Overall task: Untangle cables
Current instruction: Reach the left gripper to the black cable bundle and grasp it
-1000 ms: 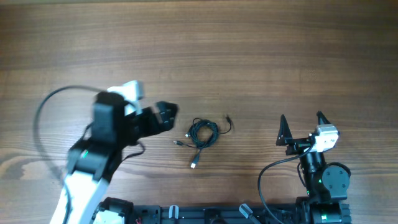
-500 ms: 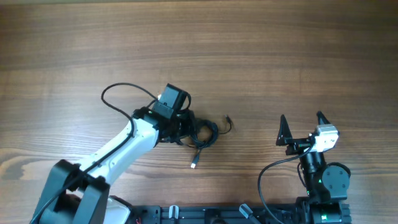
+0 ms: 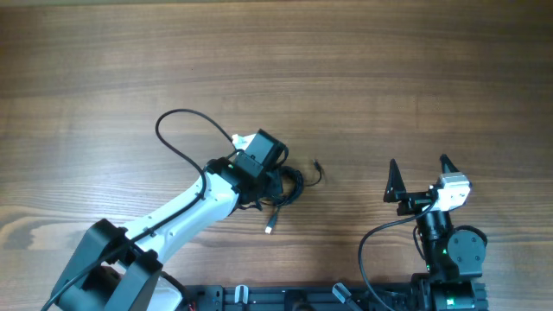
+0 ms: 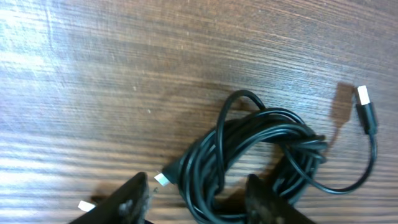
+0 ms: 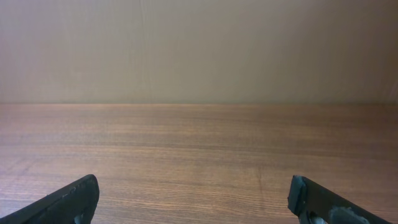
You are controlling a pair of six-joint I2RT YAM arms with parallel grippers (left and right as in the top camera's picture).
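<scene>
The cables lie as one thin black coil near the table's middle, with a silver plug trailing toward the front and a small plug to the right. In the left wrist view the coil fills the lower centre, and a silver-tipped end curls off to the right. My left gripper is down over the coil's near side, jaws half closed and straddling several strands. The right finger touches the bundle, and a gap shows beside the left finger. My right gripper is open and empty at the front right.
The left arm's own thicker black cable loops over the table behind its wrist. The arm bases and a black rail run along the front edge. The right wrist view shows bare wood and a plain wall.
My left arm swung right from the table's left side and came down onto the coil, and its jaws narrowed around the strands. The right arm has not moved.
</scene>
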